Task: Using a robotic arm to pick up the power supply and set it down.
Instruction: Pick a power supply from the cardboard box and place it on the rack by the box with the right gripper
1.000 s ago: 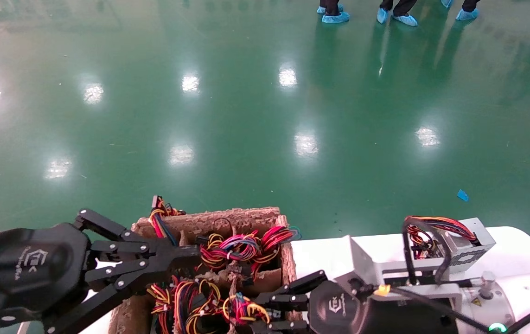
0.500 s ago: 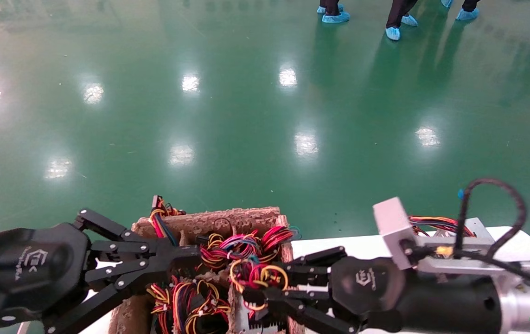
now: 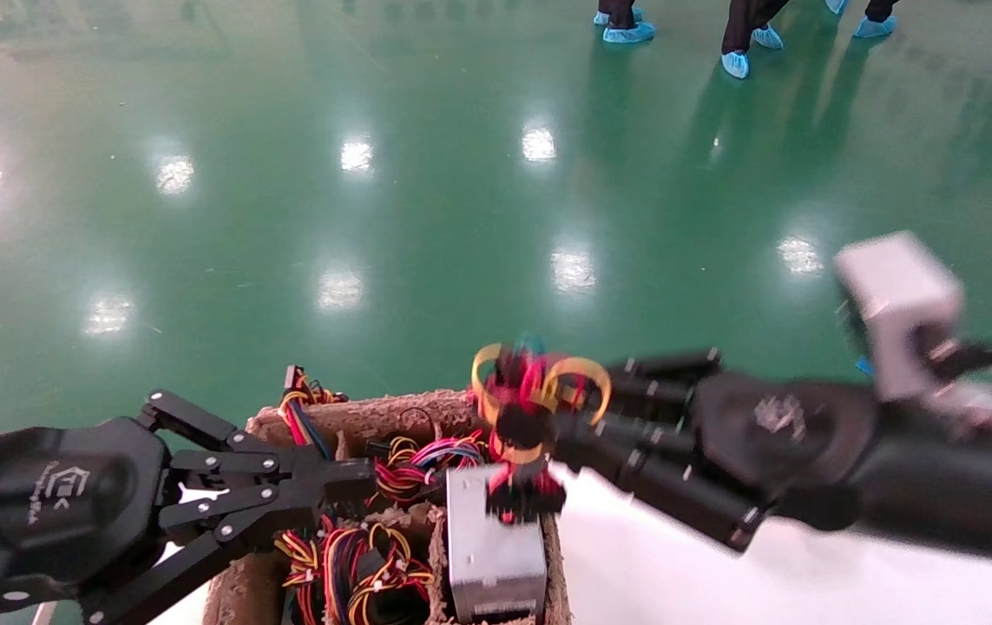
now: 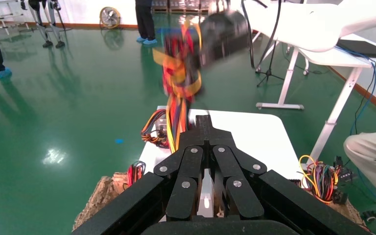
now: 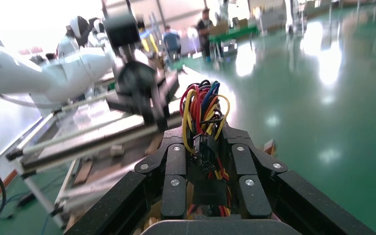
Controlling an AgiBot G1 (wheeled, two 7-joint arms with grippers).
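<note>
1. Head view: the right gripper [image 3: 548,425] is raised above the far right corner of the brown pulp tray [image 3: 391,412], its fingers closed on the curly wire bundle [image 3: 530,391]. The power supply [image 3: 494,542] hangs below that bundle, its silver box standing partly up out of the tray's right compartment; whether it touches the tray floor cannot be told.
2. The tray stands at the near left edge of the white desk [image 3: 678,564]. To the right of the tray a wide bare stretch of desk shows. Beyond the tray's far wall lies open green floor [image 3: 426,217].
3. The left gripper [image 3: 357,473] sits over the tray's left side, fingers drawn together, holding nothing.
4. Count here: two grippers, one tray, one silver box in view, several more wire bundles in the tray's compartments.
5. Left wrist view: the left gripper [image 4: 204,122] points across the desk [image 4: 254,132]; the right gripper with its wire bundle [image 4: 178,73] is above it. A second power supply [image 4: 159,129] lies at the desk's far edge.
6. Right wrist view: the right gripper [image 5: 205,132] clamps the wire bundle [image 5: 203,110] and its black connector between its fingers.
</note>
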